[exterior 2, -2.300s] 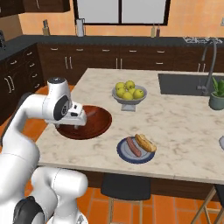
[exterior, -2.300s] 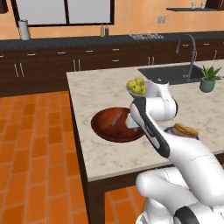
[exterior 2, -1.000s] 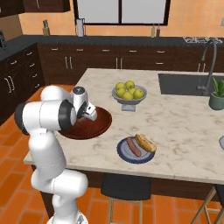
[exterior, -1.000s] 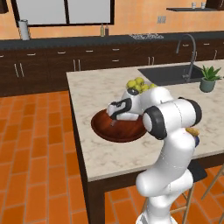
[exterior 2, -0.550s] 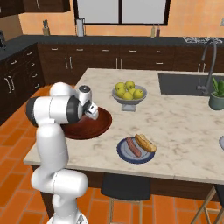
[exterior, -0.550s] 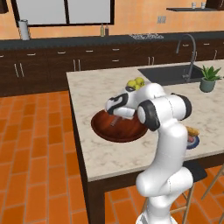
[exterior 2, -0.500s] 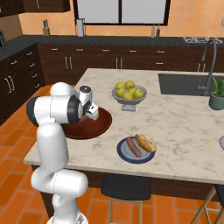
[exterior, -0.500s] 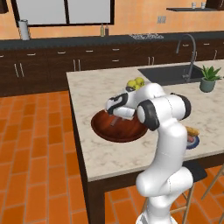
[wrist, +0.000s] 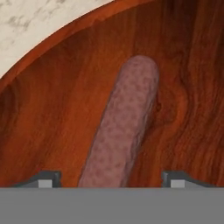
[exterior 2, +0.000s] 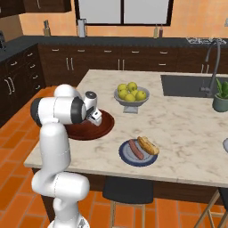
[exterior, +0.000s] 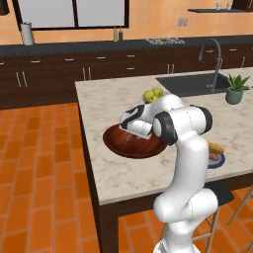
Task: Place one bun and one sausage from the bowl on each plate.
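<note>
The tool, jaws spread wide with a tip on either side of the sausage, hung low inside the bowl of dark reddish-brown wood at the near-left of the marbled surface. The sausage, a pinkish mottled cylinder, lay apparently ungripped on the grained wood. Nearby stood a grey pedestal bowl of apples and a navy-rimmed plate bearing a bun and a sausage.

In the right base view my gripper sits at centre left, down inside the bowl. Right of the bowl and higher in frame stands the fruit bowl; lower right of it lies a plate carrying a sausage and a bun (side by side). In the hand view a second sausage lies in the bowl, running from bottom centre upward between my fingertips.
</note>
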Motion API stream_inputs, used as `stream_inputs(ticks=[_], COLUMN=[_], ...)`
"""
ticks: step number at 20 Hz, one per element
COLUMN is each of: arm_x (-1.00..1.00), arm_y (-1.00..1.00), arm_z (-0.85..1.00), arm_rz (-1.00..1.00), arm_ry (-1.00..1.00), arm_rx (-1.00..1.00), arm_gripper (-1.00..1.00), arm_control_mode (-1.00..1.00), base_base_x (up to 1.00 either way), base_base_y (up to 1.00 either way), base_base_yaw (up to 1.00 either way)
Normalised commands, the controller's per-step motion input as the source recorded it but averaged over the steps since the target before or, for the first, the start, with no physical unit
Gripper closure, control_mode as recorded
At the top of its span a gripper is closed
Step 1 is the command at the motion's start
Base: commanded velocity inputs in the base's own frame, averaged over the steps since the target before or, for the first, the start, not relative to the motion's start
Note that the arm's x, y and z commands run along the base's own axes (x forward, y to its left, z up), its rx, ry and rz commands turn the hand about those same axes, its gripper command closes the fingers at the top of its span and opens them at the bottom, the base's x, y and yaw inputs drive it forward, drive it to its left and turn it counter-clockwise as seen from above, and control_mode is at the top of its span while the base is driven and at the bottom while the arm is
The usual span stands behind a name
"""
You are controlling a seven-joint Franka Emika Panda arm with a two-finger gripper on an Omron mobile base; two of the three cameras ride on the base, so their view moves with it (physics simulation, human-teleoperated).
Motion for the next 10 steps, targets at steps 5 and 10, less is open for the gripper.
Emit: stream_inputs(ticks=[5, 10], arm_x=[0.0, -0.03], arm_y=[0.03, 0.19], arm_z=[-0.26, -0.29], arm_rz=[0.0, -0.01], arm_ry=[0.0, 0.04], arm_rx=[0.0, 0.0], arm_gripper=[1.0, 1.0], arm_control_mode=[-1.0, -1.0], base_base_x=[0.0, 0.0], base_base_y=[0.0, 0.0], base_base_yaw=[0.0, 0.0])
